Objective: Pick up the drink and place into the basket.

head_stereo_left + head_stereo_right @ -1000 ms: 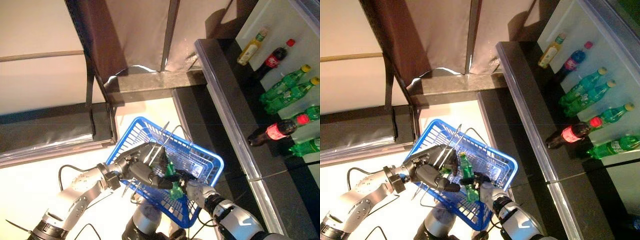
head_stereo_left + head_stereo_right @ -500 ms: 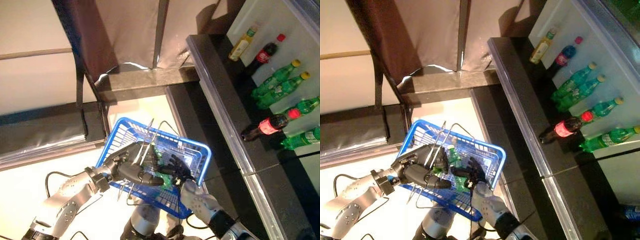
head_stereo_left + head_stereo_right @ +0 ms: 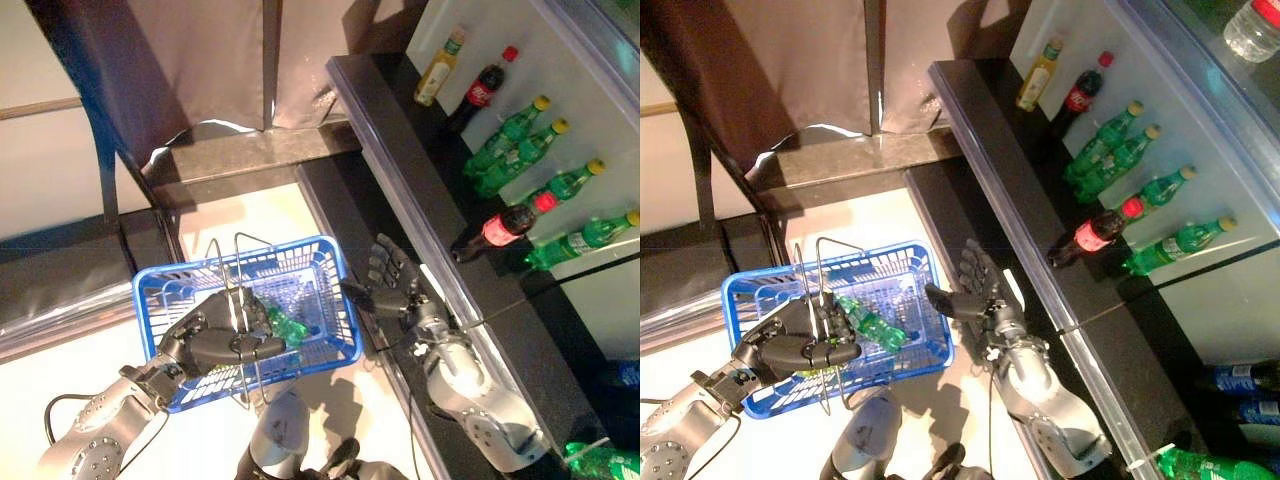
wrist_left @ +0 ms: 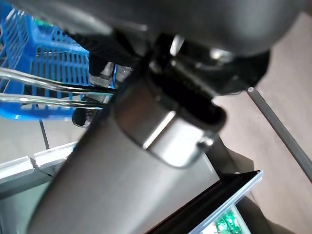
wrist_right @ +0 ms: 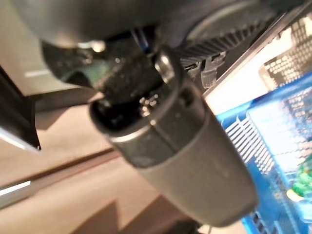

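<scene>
Pale floor with a dark raised ledge running beside an open-fronted cooler [image 3: 1160,150] on the robot's right.

Item: blue basket [image 3: 330,300], plastic mesh, two wire handles [image 3: 236,262] standing up. Held off the floor by the left hand [image 3: 215,345], whose fingers are curled round the wire handles.

Item: green drink bottle [image 3: 872,324], lying tilted inside the basket, near the middle, close to the left hand's fingertips.

Item: right hand [image 3: 978,292], just beside the basket's right rim, outside it. Fingers straight and spread, thumb pointing toward the basket; holds nothing.

Cooler contents: several green bottles [image 3: 1102,140], two dark cola bottles with red caps [image 3: 1092,232], one yellow bottle [image 3: 1038,72], all standing on a black open shelf.
</scene>
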Available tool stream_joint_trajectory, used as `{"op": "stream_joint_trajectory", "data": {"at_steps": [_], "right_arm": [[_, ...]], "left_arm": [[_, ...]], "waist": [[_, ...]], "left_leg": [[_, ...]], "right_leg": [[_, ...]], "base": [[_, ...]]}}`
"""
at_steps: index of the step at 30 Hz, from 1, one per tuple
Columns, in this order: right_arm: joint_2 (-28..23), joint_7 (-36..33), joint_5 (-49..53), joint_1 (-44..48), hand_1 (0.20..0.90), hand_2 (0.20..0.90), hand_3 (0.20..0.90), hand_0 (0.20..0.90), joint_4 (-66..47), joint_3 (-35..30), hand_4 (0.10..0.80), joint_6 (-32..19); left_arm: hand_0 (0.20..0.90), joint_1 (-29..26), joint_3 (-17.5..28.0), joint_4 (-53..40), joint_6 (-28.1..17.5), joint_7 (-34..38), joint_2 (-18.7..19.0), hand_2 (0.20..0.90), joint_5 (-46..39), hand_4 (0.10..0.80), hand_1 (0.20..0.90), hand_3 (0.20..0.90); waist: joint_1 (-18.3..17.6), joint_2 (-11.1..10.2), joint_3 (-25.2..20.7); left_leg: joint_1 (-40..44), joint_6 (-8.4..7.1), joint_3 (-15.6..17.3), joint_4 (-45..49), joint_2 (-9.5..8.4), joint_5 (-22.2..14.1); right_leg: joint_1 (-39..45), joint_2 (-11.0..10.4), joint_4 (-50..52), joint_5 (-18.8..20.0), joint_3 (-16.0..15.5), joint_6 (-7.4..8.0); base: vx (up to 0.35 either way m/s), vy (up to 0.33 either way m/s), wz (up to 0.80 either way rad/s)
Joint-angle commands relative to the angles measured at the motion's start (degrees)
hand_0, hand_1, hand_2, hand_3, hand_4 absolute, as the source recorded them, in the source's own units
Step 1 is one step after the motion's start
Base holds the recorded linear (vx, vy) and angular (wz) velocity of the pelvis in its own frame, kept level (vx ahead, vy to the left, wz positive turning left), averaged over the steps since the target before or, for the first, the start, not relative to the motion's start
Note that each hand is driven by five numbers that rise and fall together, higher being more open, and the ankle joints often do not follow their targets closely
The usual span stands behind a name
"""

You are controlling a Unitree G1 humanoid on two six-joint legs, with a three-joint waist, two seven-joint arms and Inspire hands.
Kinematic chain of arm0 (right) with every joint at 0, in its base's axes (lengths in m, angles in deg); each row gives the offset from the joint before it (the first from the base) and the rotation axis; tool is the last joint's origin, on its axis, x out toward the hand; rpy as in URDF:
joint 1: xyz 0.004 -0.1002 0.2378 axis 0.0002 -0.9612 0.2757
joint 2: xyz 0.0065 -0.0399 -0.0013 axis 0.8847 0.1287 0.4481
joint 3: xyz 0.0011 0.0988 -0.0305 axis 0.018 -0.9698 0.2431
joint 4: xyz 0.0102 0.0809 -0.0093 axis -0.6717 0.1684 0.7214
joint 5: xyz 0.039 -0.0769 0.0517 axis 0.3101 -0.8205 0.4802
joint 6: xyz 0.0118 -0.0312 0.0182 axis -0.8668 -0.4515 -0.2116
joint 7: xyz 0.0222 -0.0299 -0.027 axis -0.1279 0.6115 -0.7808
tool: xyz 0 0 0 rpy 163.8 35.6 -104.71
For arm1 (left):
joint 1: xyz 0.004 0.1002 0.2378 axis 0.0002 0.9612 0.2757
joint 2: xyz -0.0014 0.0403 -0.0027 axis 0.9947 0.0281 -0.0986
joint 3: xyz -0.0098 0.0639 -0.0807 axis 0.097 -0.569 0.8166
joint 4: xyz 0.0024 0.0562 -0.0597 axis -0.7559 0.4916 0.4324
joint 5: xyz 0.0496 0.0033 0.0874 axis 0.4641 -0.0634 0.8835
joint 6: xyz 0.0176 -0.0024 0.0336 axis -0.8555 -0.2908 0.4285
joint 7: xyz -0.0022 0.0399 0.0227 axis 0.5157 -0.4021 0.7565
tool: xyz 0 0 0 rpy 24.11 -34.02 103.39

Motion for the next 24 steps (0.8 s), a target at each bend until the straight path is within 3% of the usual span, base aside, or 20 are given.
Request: {"op": "stream_joint_trajectory", "data": {"at_steps": [1, 7, 13, 14, 16, 18, 21, 24], "right_arm": [[-1.7, 11.0, 4.5, 2.0, 0.900, 0.900, 0.900, 0.900, -7.3, -0.5, 0.800, -11.3], [-0.5, 18.7, 9.8, 1.4, 0.900, 0.900, 0.900, 0.900, -8.2, -0.7, 0.800, -14.0], [0.5, 26.1, 12.4, -4.0, 0.900, 0.900, 0.900, 0.900, -5.8, -1.6, 0.800, -12.1], [0.6, 27.4, 12.4, -5.1, 0.900, 0.900, 0.900, 0.900, -5.2, -1.7, 0.800, -11.7], [-0.7, 31.2, 13.5, -9.2, 0.900, 0.900, 0.900, 0.900, -2.9, -2.9, 0.800, -10.5], [-2.3, 32.5, 15.2, -11.4, 0.900, 0.900, 0.900, 0.900, -1.9, -4.2, 0.800, -9.2], [-2.8, 37.9, 14.1, -16.5, 0.900, 0.900, 0.900, 0.900, 1.9, -5.6, 0.800, -6.8], [-2.8, 41.1, 12.7, -19.6, 0.900, 0.900, 0.900, 0.900, 5.4, -5.4, 0.800, -5.8]], "left_arm": [[0.300, -5.2, 7.5, -15.1, -16.6, -5.9, -3.6, 0.300, -8.0, 0.100, 0.300, 0.200], [0.300, -2.7, 8.3, -9.9, -17.5, -3.3, -4.3, 0.300, 1.0, 0.100, 0.300, 0.200], [0.300, 1.6, 8.4, -3.1, -17.8, -0.4, -6.8, 0.300, 5.9, 0.100, 0.300, 0.200], [0.300, 2.1, 8.1, -2.0, -18.8, -0.2, -7.4, 0.300, 8.1, 0.100, 0.300, 0.200], [0.300, 4.4, 6.3, 1.8, -26.4, 5.2, -7.1, 0.300, 21.2, 0.100, 0.300, 0.200], [0.300, 5.3, 5.8, 4.2, -26.4, 8.0, -5.6, 0.300, 22.1, 0.100, 0.300, 0.200], [0.300, 6.3, 4.4, 9.8, -29.5, 13.0, -6.9, 0.300, 25.4, 0.100, 0.300, 0.200], [0.300, 5.4, 1.6, 15.1, -29.3, 18.4, -8.6, 0.300, 25.0, 0.100, 0.300, 0.200]], "waist": [[-2.9, 2.0, -7.8], [-3.3, 3.1, -9.6], [-5.0, 4.0, -12.5], [-5.5, 4.1, -12.9], [-7.3, 4.5, -14.2], [-8.4, 4.6, -15.0], [-11.0, 4.8, -16.4], [-13.3, 4.8, -17.3]], "left_leg": [[-2.9, 3.91, 1.9, -3.8, -1.80, 8.1], [-1.5, 3.85, 2.5, -4.7, -1.76, 8.5], [0.8, 3.67, 3.6, -6.8, -1.35, 9.0], [1.2, 3.61, 3.8, -7.1, -1.22, 8.9], [2.2, 3.36, 5.1, -8.5, -0.53, 9.2], [2.8, 3.33, 5.9, -9.6, -0.23, 9.6], [3.7, 3.38, 8.1, -11.6, 0.51, 9.8], [4.3, 3.38, 10.2, -13.0, 1.19, 10.0]], "right_leg": [[5.1, 4.5, 2.2, -0.7, -2.1, -4.77], [6.2, 4.1, 1.6, -0.8, -2.2, -4.74], [7.0, 3.4, -0.1, -0.4, -1.6, -4.33], [7.0, 3.4, -0.4, -0.3, -1.4, -4.24], [7.0, 3.2, -1.9, 0.3, -0.4, -3.88], [7.1, 3.1, -3.1, 0.9, 0.4, -3.55], [6.7, 2.8, -5.6, 2.0, 2.3, -3.09], [6.2, 2.6, -7.6, 3.2, 4.1, -2.62]], "base": [[0.023, 0.030, -0.04], [0.044, 0.062, -0.09], [0.009, 0.074, -0.04], [-0.046, 0.049, -0.11], [-0.077, 0.059, -0.13], [-0.072, 0.045, -0.21], [-0.121, 0.045, -0.28], [-0.105, 0.027, -0.32]]}}
